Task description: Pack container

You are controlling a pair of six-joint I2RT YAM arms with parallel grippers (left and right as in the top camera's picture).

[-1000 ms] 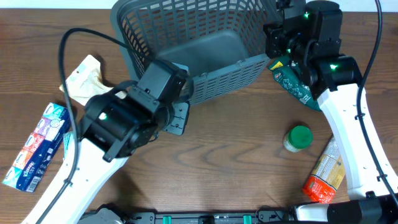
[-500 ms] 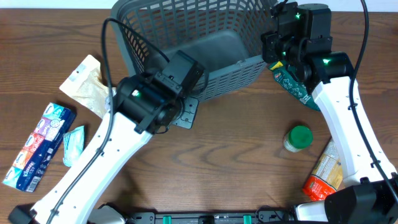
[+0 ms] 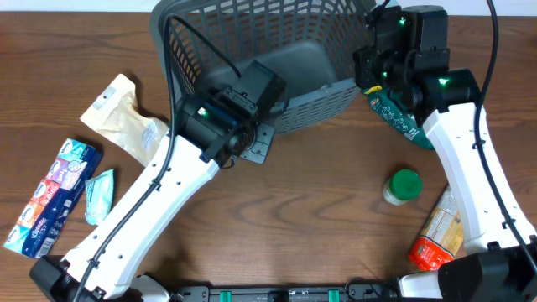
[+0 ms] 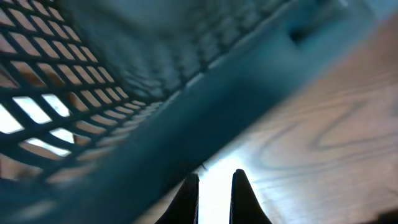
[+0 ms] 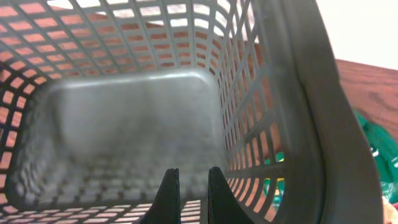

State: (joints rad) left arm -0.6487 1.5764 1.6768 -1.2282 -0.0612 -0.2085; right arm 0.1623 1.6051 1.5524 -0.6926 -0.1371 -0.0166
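The container point(image 3: 243, 38), a large dark grey lattice basket, stands tipped at the back of the table, its solid floor facing the overhead camera. In the left wrist view its slotted wall point(image 4: 124, 93) fills the frame above bare wood. My left gripper point(image 4: 214, 177) is shut and empty, high over the table at the basket's front wall; from overhead its fingers are hidden under the wrist point(image 3: 231, 113). My right gripper point(image 5: 189, 173) is shut just inside the basket by its right wall point(image 5: 292, 93), with nothing visible between the fingers.
Left of the basket lie a beige pouch point(image 3: 126, 122), a blue tissue pack point(image 3: 50, 197) and a small teal packet point(image 3: 99, 195). On the right are a green packet point(image 3: 401, 117), a green-lidded jar point(image 3: 403, 186) and an orange packet point(image 3: 438, 236).
My left arm has swung down and to the right, bringing its wrist against the basket's front wall. The right arm and the basket have hardly moved.
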